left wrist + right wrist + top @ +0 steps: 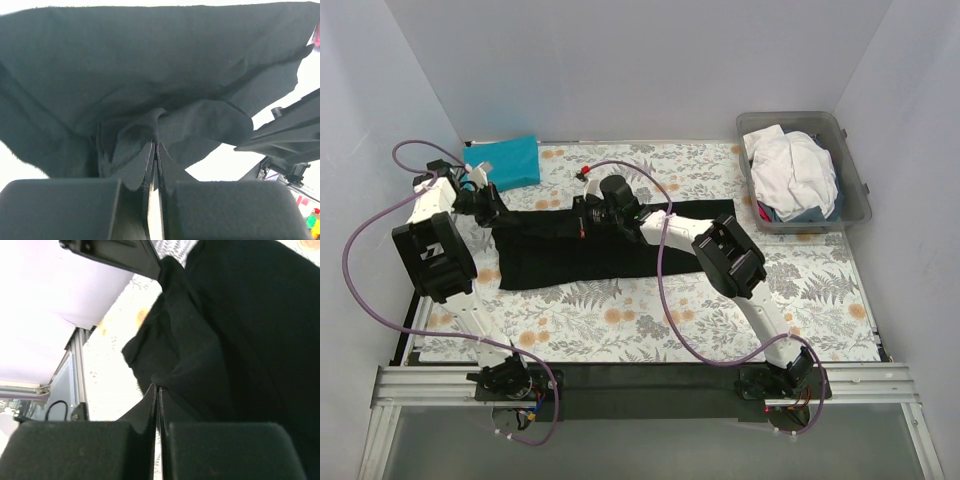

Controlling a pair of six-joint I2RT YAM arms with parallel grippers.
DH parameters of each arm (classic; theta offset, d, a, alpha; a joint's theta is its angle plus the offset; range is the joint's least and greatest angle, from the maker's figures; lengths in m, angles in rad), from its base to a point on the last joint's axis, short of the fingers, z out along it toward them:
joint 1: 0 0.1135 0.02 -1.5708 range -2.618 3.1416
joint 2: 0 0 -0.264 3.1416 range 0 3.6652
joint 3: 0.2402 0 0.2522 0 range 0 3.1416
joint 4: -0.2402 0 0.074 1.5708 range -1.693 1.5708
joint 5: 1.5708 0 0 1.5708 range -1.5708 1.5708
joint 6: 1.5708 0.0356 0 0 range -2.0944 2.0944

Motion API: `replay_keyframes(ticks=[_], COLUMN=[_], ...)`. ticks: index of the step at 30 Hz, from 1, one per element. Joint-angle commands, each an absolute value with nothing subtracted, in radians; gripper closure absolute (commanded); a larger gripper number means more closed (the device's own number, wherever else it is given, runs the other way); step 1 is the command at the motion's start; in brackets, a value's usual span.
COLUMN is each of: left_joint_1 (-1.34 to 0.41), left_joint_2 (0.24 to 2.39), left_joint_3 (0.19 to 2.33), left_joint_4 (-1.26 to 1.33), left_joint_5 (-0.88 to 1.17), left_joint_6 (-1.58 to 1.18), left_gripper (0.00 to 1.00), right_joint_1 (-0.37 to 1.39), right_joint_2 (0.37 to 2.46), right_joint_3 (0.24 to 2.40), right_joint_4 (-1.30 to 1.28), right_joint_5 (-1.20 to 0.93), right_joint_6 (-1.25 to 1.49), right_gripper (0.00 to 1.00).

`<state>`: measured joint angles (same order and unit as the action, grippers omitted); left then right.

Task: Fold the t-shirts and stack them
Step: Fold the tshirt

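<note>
A black t-shirt [620, 250] lies spread across the middle of the table, folded into a long band. My left gripper [492, 212] is at its far left corner. In the left wrist view that gripper [156, 146] is shut on a bunched fold of the black cloth [150, 65]. My right gripper [585, 215] sits at the middle of the shirt's far edge. The right wrist view shows it [159, 388] shut on a pinch of the black cloth [240, 340]. A folded teal-blue t-shirt [505, 162] lies at the back left. A crumpled white t-shirt [790, 170] fills the tub.
A clear grey plastic tub [855, 170] stands at the back right, with a darker garment [810, 212] under the white one. The floral table cloth [620, 320] covers the table. White walls close in three sides. Purple cables [660, 270] loop over both arms.
</note>
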<state>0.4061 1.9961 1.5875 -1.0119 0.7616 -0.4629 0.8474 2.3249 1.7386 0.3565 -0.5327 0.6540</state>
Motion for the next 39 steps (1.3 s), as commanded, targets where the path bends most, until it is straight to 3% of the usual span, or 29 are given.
replay_keyframes(ticks=[1,11,13,14,16,19,20,21,22,27,31,39], left_joint_1=[0.399,0.399,0.399,0.399,0.397,0.397,0.399,0.397,0.399,0.399,0.397,0.39], left_joint_2=[2.0,1.98,1.98,1.971,1.959,1.941,1.931,1.918,1.902,1.847,1.954,2.08], left_joint_3=[1.626,1.572,1.581,1.586,1.583,1.58,1.571,1.54,1.522,1.479,1.596,1.704], left_joint_4=[-0.96,-0.868,-0.87,-0.882,-0.882,-0.926,-0.934,-0.937,-0.934,-0.839,-0.853,-0.867], left_joint_5=[0.772,0.726,0.756,0.774,0.785,0.802,0.805,0.807,0.807,0.773,0.784,0.762], left_joint_6=[-0.5,-0.555,-0.552,-0.536,-0.532,-0.5,-0.496,-0.477,-0.476,-0.509,-0.522,-0.517], left_gripper=[1.0,1.0,0.87,0.87,0.95,1.0,1.0,1.0,1.0,0.71,0.64,0.6], right_joint_1=[0.842,0.833,0.825,0.819,0.804,0.778,0.776,0.77,0.77,0.77,0.769,0.762], right_joint_2=[2.359,2.405,2.396,2.381,2.352,2.3,2.266,2.249,2.237,2.135,2.121,2.269], right_joint_3=[1.787,1.821,1.815,1.813,1.792,1.769,1.735,1.715,1.698,1.548,1.566,1.741], right_joint_4=[0.403,0.403,0.405,0.403,0.4,0.394,0.387,0.382,0.371,0.357,0.278,0.186], right_joint_5=[-0.568,-0.561,-0.56,-0.567,-0.568,-0.601,-0.607,-0.615,-0.629,-0.663,-0.601,-0.572], right_joint_6=[0.621,0.618,0.62,0.617,0.598,0.583,0.575,0.562,0.554,0.52,0.418,0.348], right_gripper=[0.99,0.97,0.75,0.77,0.76,0.67,0.61,0.48,0.46,0.54,0.5,0.45])
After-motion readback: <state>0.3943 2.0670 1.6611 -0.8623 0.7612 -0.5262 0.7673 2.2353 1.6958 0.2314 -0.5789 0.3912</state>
